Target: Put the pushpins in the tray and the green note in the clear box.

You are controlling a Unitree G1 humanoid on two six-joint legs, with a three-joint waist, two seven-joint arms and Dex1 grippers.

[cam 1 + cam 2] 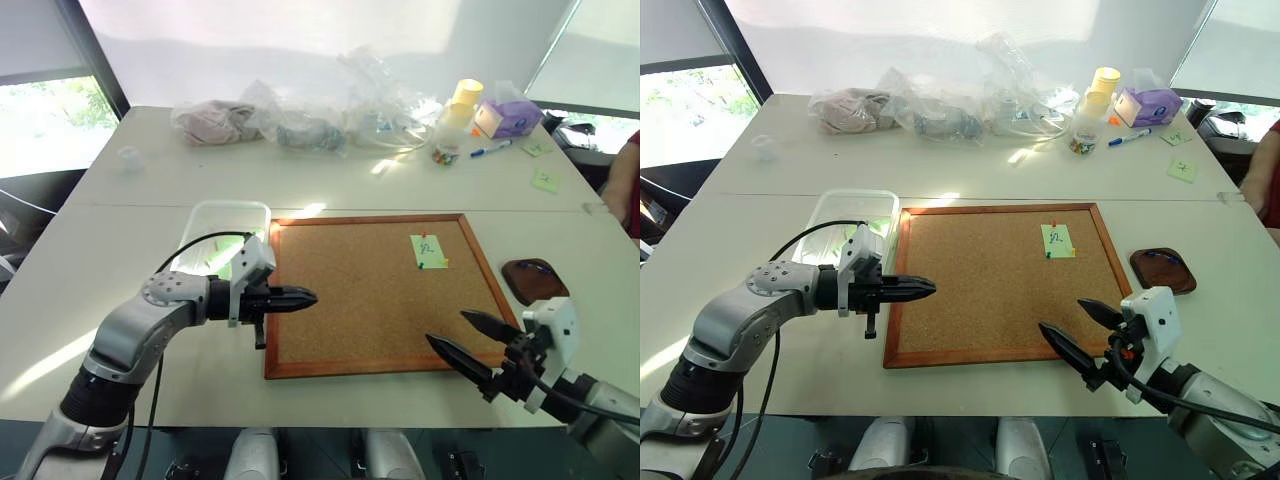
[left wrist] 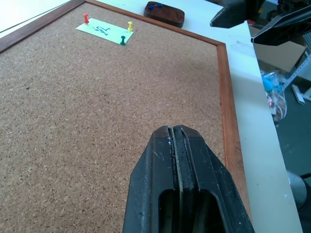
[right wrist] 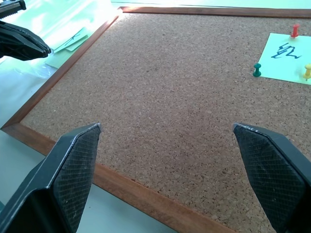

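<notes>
Green note [image 1: 428, 251] is sitting pinned on the corkboard [image 1: 370, 300] by three pushpins [image 2: 123, 41], ahead of both grippers: left gripper [image 1: 300, 297] closed empty, right gripper [image 1: 470, 340] gaping wide.

Sunlit white table [image 1: 330, 185] before bright windows [image 1: 45, 125] with dark frames.

No legible text anywhere.

Clear box [image 1: 205, 222] partly hidden behind left hand [image 1: 300, 297]; scribble unreadable.
</notes>
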